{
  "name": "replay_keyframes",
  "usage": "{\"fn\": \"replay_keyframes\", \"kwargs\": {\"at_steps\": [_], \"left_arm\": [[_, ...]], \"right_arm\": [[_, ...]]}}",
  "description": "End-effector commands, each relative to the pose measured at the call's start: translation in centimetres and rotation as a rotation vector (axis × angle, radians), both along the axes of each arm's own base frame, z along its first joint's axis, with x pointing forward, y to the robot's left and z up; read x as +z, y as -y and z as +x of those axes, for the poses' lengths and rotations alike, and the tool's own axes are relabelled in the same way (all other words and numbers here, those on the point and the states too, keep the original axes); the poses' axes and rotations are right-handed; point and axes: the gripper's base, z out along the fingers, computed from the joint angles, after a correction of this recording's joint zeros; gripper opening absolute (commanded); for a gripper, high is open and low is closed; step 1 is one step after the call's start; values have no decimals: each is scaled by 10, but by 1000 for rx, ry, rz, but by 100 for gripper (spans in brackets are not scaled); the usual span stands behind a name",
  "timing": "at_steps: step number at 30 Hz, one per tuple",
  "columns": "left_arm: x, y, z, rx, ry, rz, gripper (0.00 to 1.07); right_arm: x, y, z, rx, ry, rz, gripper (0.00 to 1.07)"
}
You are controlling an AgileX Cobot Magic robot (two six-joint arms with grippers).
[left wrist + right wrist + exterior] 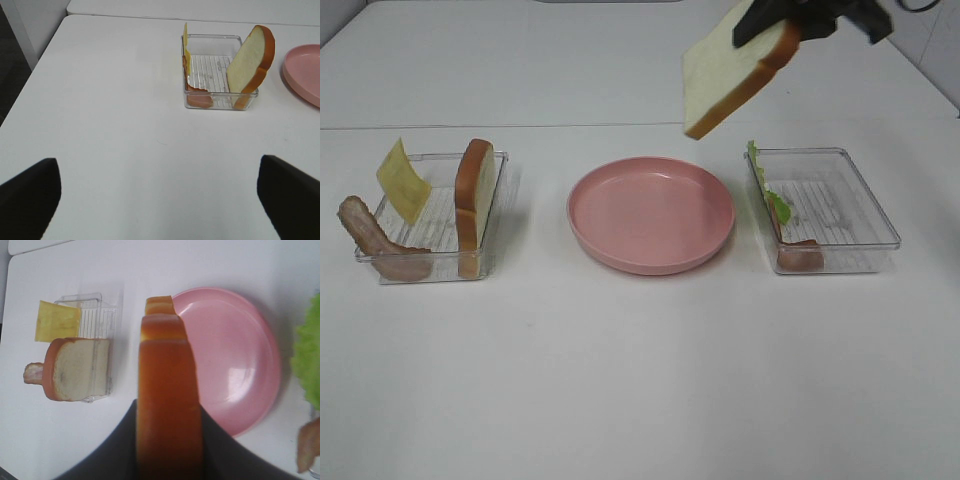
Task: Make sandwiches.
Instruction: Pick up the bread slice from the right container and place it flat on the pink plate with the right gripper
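My right gripper (790, 25) is shut on a white bread slice (735, 75) with tan-brown crust and holds it high in the air, above the far right rim of the pink plate (651, 215). In the right wrist view the slice's crust (167, 395) shows edge-on between the jaws. A second bread slice (475, 200) stands on edge in the left clear tray (435, 215), with a yellow cheese square (402, 180) and bacon strip (375, 240). The right tray (825, 210) holds green lettuce (765, 190) and bacon (800, 255). My left gripper (160, 200) is open and empty, short of the left tray.
The pink plate holds nothing. The white table (640, 380) has a seam line across its far side. The table's left edge (30, 75) shows in the left wrist view.
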Motion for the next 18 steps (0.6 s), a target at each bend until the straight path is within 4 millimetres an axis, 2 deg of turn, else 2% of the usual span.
{"fn": "replay_keyframes", "kwargs": {"at_steps": [1, 2, 4, 5, 6, 7, 14, 18], "left_arm": [[0, 1, -1, 1, 26, -7, 102], [0, 1, -1, 1, 26, -7, 102], [0, 1, -1, 1, 26, -7, 102], [0, 1, -1, 1, 26, -7, 102], [0, 1, -1, 1, 26, -7, 102], [0, 1, -1, 1, 26, -7, 102], [0, 1, -1, 1, 26, -7, 102], [0, 1, -1, 1, 26, -7, 102]], "right_arm": [[-30, -28, 12, 24, -20, 26, 0], [-30, -28, 12, 24, -20, 26, 0], [-55, -44, 17, 36, -63, 34, 0], [-55, -44, 17, 36, -63, 34, 0], [-63, -47, 19, 38, -76, 35, 0], [-79, -54, 23, 44, -110, 38, 0], [-104, -72, 38, 51, -150, 79, 0], [-127, -79, 43, 52, -179, 68, 0]]}}
